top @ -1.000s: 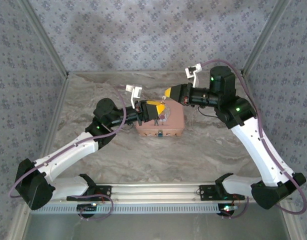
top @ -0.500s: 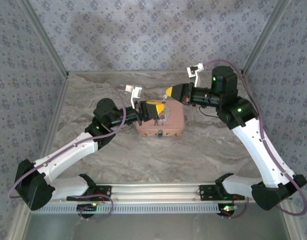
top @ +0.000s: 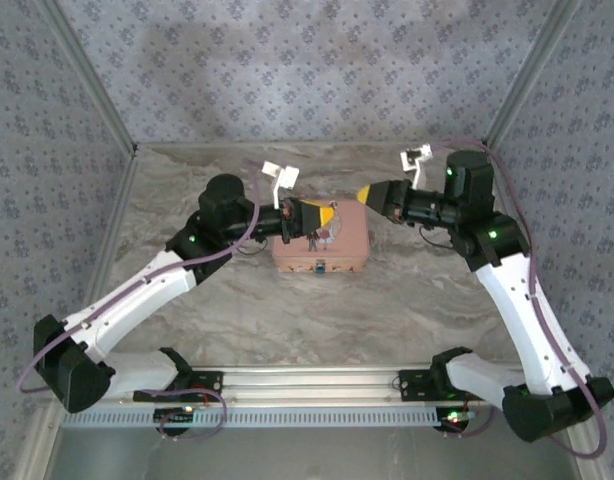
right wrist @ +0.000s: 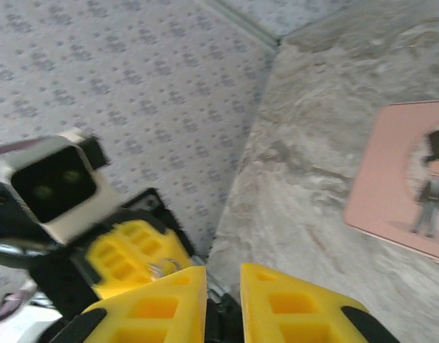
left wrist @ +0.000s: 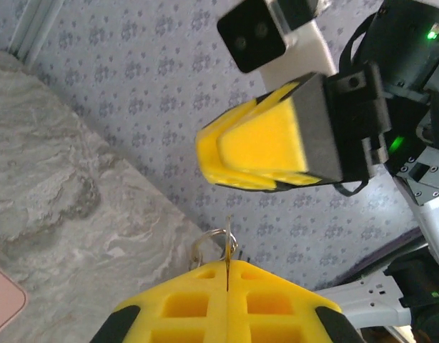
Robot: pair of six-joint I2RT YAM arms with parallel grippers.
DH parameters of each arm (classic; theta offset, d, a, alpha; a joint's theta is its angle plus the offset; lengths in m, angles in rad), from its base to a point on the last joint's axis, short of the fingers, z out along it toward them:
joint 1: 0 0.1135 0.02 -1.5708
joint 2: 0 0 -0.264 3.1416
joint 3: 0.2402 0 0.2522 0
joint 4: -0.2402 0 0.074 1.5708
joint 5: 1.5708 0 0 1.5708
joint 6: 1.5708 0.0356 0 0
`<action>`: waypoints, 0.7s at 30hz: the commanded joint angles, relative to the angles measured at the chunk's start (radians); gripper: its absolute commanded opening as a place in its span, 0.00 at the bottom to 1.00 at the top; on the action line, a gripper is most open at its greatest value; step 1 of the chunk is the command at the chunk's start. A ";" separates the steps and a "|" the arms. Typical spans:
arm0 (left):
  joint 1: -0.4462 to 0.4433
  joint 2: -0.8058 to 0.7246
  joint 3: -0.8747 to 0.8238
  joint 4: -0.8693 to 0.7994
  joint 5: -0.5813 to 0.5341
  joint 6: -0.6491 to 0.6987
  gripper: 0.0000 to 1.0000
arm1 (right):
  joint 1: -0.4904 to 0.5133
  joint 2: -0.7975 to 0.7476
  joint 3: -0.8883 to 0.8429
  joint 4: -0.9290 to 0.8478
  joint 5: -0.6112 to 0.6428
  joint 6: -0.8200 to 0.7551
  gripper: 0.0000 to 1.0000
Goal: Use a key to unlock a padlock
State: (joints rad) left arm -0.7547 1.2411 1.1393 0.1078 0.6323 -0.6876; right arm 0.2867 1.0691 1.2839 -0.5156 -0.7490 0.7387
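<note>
Left gripper [left wrist: 227, 266]: clamped on the key [left wrist: 227, 249]; the left wrist view shows the sliver and its ring poking out.
Right gripper [right wrist: 223, 270]: fingers narrowly apart, nothing between them, facing the left gripper.
Padlock [top: 318, 267]: in the top view, a blue speck at the near wall of the pink tin [top: 352, 240].
Pink tin: flat on the tabletop [top: 407, 300].

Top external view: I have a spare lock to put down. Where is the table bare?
Bare marble lies between the pink tin and the near rail, and along the back wall. It is crowded over the tin, where the left gripper, shut on the key, faces the right gripper.
</note>
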 commanded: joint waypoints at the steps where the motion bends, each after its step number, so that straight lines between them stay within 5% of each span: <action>1: 0.000 0.059 0.104 -0.307 0.068 0.098 0.00 | -0.069 -0.060 -0.069 -0.081 -0.038 -0.091 0.25; 7: -0.005 0.168 0.226 -0.565 0.185 0.189 0.00 | -0.107 -0.174 -0.216 0.005 -0.114 -0.177 0.38; 14: -0.027 0.226 0.317 -0.685 0.273 0.258 0.00 | -0.077 -0.150 -0.262 0.139 -0.297 -0.190 0.36; 21: -0.051 0.244 0.366 -0.699 0.317 0.285 0.00 | 0.018 -0.125 -0.287 0.162 -0.311 -0.224 0.27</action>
State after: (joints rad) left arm -0.7963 1.4769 1.4590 -0.5575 0.8974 -0.4438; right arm 0.2787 0.9401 1.0103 -0.3882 -1.0115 0.5495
